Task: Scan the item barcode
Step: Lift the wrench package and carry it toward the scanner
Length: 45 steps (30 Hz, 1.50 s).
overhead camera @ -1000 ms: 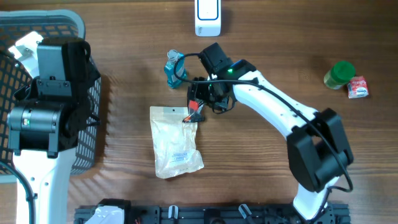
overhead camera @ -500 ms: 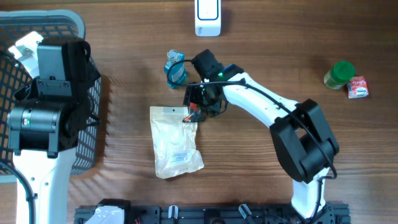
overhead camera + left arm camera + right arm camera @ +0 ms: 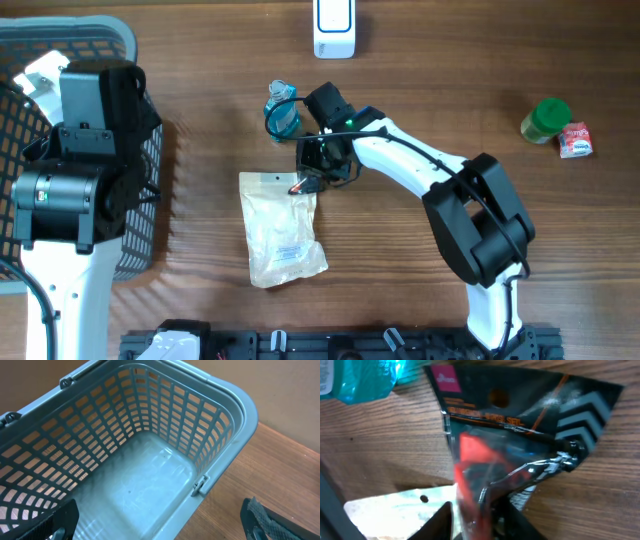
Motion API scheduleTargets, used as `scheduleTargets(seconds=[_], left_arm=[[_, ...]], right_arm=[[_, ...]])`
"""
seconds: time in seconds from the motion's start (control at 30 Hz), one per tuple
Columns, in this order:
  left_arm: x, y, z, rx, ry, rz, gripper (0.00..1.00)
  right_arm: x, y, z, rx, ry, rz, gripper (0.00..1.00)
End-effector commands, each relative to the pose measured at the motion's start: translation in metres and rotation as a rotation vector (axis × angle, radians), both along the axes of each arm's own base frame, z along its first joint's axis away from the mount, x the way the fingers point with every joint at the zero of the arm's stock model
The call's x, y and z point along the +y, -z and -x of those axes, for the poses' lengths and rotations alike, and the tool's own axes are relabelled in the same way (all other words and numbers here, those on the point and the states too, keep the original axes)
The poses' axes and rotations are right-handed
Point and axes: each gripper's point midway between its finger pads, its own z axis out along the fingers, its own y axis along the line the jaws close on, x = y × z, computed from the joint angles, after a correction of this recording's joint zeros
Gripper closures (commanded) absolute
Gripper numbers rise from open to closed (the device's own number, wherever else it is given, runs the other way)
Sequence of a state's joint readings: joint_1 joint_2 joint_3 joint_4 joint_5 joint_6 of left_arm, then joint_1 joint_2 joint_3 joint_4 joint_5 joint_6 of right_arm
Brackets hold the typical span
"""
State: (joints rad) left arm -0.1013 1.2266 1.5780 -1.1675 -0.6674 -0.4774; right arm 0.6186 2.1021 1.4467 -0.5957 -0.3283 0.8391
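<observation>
While the left arm hangs over the grey plastic mesh basket (image 3: 150,435) at the 9 o'clock edge of the brown wooden worktop (image 3: 450,60), the left end effector (image 3: 160,525) stands fully spread and holds nothing.

Right end effector (image 3: 477,522): near worktop centre. Fingers pressed in from both sides on the lower end of the black glossy plastic packet (image 3: 520,415), which has a pink label and red contents. Film is bunched between the fingers, so it is pinching the packet. Cannot tell whether the packet is clear of the wood.

Packet position: worktop centre, its lower end at the top right corner of a pale translucent pouch (image 3: 283,232) lying at 7 o'clock of it. Touching or overlapping, cannot tell which.

Neighbours, taken from the packet:
- teal bottle (image 3: 281,112), 11 o'clock, near.
- white rectangular scanner unit (image 3: 334,30), 12 o'clock, well apart, at the far edge.
- green round jar (image 3: 546,118) with a small red-and-white sachet (image 3: 574,140) just beside it, 3 o'clock, well apart.
</observation>
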Motion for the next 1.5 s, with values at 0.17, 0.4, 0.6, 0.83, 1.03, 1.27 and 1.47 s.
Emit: scheduleTargets(seconds=[0.17, 0.4, 0.6, 0.83, 1.03, 1.27, 1.47], left_arm=[[0.003, 0.001, 0.001, -0.004, -0.017, 0.006, 0.0], [0.003, 0.001, 0.001, -0.004, -0.017, 0.006, 0.0], [0.003, 0.001, 0.001, -0.004, -0.017, 0.006, 0.0], [0.003, 0.001, 0.001, -0.004, -0.017, 0.006, 0.0], [0.003, 0.001, 0.001, -0.003, -0.017, 0.006, 0.0], [0.003, 0.001, 0.001, -0.004, -0.017, 0.006, 0.0], [0.003, 0.001, 0.001, -0.004, -0.017, 0.006, 0.0]], right_arm=[[-0.007, 0.026, -0.002, 0.01, 0.01, 0.058, 0.91], [-0.008, 0.026, -0.003, 0.001, 0.014, 0.068, 0.95], [0.001, 0.018, 0.011, 0.079, -0.014, -0.009, 0.95], [0.004, -0.036, 0.028, 0.179, -0.043, -0.182, 0.95], [-0.025, -0.1, 0.038, 0.227, 0.009, -0.269, 0.95], [-0.042, -0.173, 0.035, 0.281, 0.074, -0.526, 0.95], [-0.047, -0.187, 0.034, 0.401, 0.162, -0.603, 0.95]])
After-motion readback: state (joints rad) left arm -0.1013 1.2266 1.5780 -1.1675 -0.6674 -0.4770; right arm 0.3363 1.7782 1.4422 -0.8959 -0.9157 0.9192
